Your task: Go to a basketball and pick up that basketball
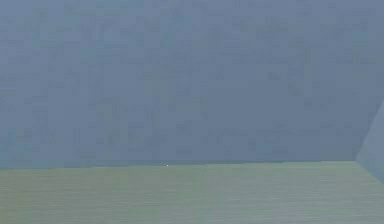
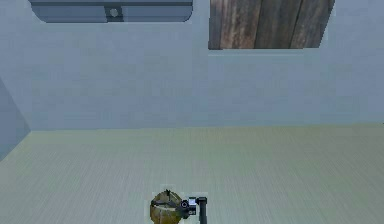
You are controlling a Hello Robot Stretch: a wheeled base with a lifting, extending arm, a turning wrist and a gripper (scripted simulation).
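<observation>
Arm side view, bottom edge: round brownish basketball [image 2: 165,208] with dark seams, right at the gripper [image 2: 184,206]. I can't tell whether it's held or how the fingers stand. I judge this the pick-up stage; next calls for a lift to confirm. Pale striped floor [image 2: 250,170], matte blue-grey wall [image 1: 180,80], rough wooden panel [image 2: 270,22].

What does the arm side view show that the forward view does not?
The arm side view adds a round brownish-yellow ball with dark lines close to the dark pincer, a long grey fixture and a brown wooden panel high on the wall. The forward view adds nothing of its own. Both share blue-grey walls meeting at a corner and a pale floor.
</observation>
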